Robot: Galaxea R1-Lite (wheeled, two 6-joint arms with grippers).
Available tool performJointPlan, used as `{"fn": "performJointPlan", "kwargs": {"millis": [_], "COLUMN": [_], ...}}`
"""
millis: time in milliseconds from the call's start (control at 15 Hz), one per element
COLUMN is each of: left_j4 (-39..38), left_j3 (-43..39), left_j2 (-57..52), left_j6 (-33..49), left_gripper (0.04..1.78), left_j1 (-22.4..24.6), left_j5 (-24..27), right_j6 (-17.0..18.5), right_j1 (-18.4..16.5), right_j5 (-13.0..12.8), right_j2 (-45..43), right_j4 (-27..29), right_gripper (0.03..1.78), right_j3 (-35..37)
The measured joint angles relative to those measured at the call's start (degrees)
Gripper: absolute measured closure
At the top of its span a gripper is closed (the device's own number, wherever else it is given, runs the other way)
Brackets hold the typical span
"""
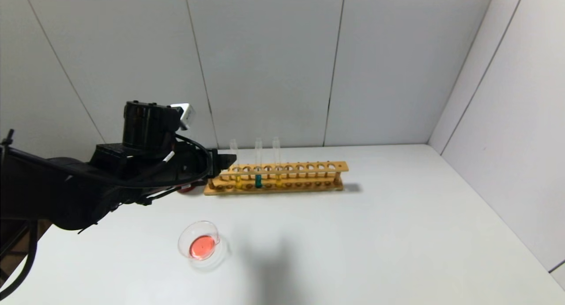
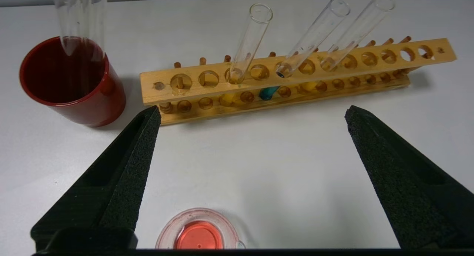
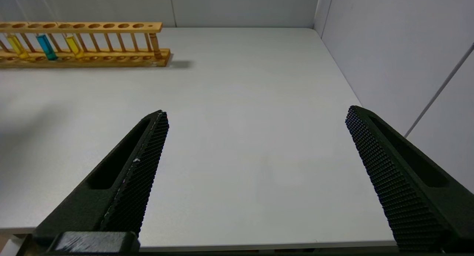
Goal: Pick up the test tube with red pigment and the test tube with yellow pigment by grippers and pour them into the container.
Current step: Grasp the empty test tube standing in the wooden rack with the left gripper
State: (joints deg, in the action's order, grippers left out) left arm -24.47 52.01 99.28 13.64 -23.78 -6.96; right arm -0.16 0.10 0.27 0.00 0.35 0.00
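The container (image 1: 203,245), a low clear glass dish (image 2: 198,232), holds red liquid near the table's front left. No test tube with red pigment is in view. An empty clear tube (image 2: 79,22) stands in a dark red cup (image 2: 74,89). The test tube with yellow pigment (image 1: 277,178) (image 2: 310,86) (image 3: 74,45) stands third in the wooden rack (image 1: 309,183). My left gripper (image 2: 252,113) is open and empty, above the table between dish and rack, near the rack's left end (image 1: 223,161). The right gripper (image 3: 255,113) is open and empty over the table's near right edge.
The rack (image 2: 163,96) also holds a paler yellow tube (image 2: 229,98) and a teal tube (image 2: 268,93). The red cup stands just left of the rack, mostly hidden behind my left arm in the head view. Grey walls close off the back and right side.
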Motion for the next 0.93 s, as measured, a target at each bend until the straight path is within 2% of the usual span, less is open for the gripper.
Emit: {"fn": "performJointPlan", "kwargs": {"millis": [533,933], "left_j4": [0.0,0.02], "left_j3": [13.2,20.21], "left_j2": [13.75,21.47], "left_j6": [-1.83,-1.83], "left_gripper": [0.07,0.07], "left_j1": [0.96,2.62], "left_j5": [-1.88,-1.94], "right_j6": [0.0,0.0], "right_j1": [0.01,0.01], "right_j5": [0.0,-0.02], "right_j2": [0.0,0.0], "right_j4": [-0.02,-0.02], "right_gripper": [0.06,0.06], "right_j3": [0.0,0.0]}}
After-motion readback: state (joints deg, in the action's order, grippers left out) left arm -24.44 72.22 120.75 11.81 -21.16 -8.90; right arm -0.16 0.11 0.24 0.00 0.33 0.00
